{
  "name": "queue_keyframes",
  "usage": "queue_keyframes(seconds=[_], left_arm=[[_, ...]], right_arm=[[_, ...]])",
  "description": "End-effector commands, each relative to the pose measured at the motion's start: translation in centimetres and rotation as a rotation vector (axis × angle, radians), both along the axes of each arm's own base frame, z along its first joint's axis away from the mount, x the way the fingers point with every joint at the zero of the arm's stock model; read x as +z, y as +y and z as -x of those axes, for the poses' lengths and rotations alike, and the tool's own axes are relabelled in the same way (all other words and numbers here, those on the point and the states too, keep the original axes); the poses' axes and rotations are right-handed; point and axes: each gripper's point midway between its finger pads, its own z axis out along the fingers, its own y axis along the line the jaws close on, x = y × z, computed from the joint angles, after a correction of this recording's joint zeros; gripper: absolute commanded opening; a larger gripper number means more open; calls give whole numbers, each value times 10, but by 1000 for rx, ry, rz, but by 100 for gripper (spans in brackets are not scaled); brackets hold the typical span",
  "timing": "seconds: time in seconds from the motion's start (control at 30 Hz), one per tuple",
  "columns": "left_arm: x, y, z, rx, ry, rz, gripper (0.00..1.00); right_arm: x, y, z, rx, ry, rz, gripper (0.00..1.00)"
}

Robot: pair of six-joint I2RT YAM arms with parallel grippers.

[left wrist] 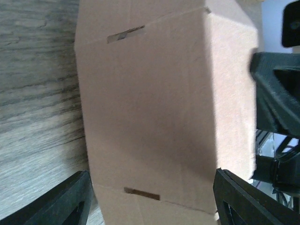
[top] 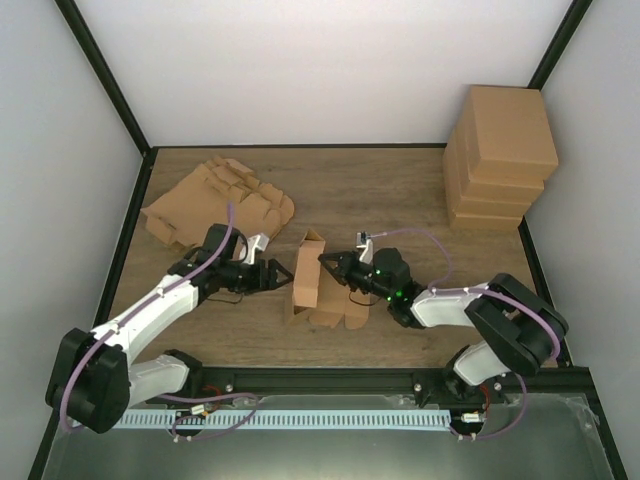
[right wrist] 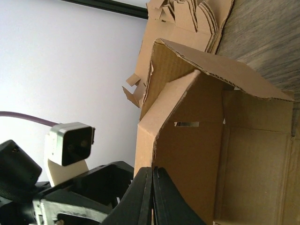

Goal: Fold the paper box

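Wooden table (top: 400, 200) with white walls around it, and two robot arms meeting at a half-made paper box (top: 308, 290) in the middle of the top picture.

At the upper left lies a messy pile of flat cardboard (top: 215, 200). Just below it, the left gripper (top: 283, 275) points at the left side of the box, and its fingers (left wrist: 70, 199) are spread wide, one at each lower corner of the left wrist picture, with the brown box wall filling the space between them. The box stands up, with its flaps lying open toward the bottom of the frame. The right gripper (top: 325, 262) comes in from the right at the top edge of the box, and its fingers (right wrist: 145, 197) are pressed tight together; I cannot tell if any cardboard is between them. At the upper right sits a neat stack of finished boxes (top: 500, 155).
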Motion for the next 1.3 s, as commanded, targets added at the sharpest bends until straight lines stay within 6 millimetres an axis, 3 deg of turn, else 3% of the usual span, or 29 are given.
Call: queue_keyframes(seconds=[0.0, 0.3, 0.6, 0.73, 0.93, 1.1, 1.27], left_arm=[[13, -9, -9, -16, -60, 66, 74], [21, 4, -17, 76, -127, 65, 74], [-5, -1, -16, 39, -67, 52, 67], [-15, 2, -17, 50, -67, 26, 59], [-5, 0, -16, 26, -108, 43, 48], [4, -1, -15, 14, -139, 55, 48], [3, -2, -13, 2, -121, 54, 48]], right_arm=[[7, 15, 1, 52, -75, 2, 1], [-8, 27, -1, 84, -64, 17, 1], [-26, 42, 1, 131, -54, 39, 1], [-28, 45, 1, 139, -62, 45, 2], [-24, 46, 0, 150, -101, 73, 19], [-15, 44, -3, 158, -191, 146, 32], [-7, 28, -8, 123, -311, 302, 42]])
